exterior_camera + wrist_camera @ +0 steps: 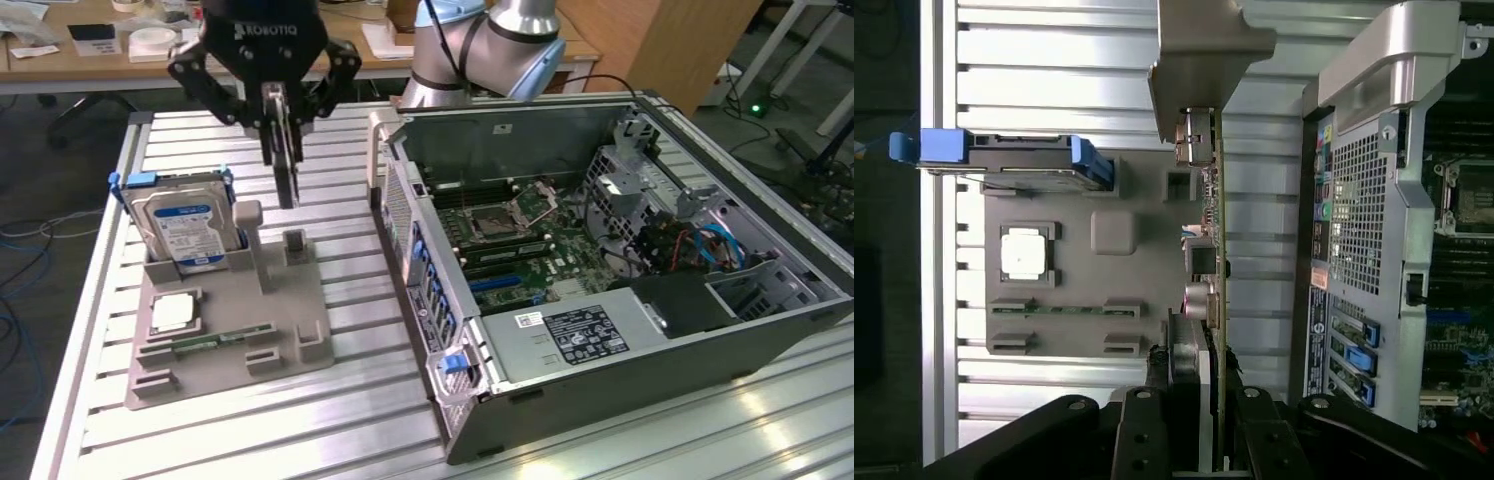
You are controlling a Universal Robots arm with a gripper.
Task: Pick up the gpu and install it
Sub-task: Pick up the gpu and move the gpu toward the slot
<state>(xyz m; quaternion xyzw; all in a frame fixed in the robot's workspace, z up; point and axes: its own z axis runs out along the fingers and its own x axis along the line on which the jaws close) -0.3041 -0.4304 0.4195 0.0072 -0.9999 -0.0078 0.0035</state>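
The gpu, a thin dark card seen edge-on, hangs upright in the air above the grey holder tray. My gripper is shut on its upper edge. In the wrist view the gpu runs away from the fingers, with its silvery end bracket at the far end. It hangs between the holder tray and the open computer case, clear of both. The case lies on its side at the exterior view's right, its motherboard exposed.
On the holder tray stand a blue-labelled hard drive and a square silver CPU chip, with a memory stick beside them. The slatted aluminium table carries everything. Desks and cables lie beyond the table.
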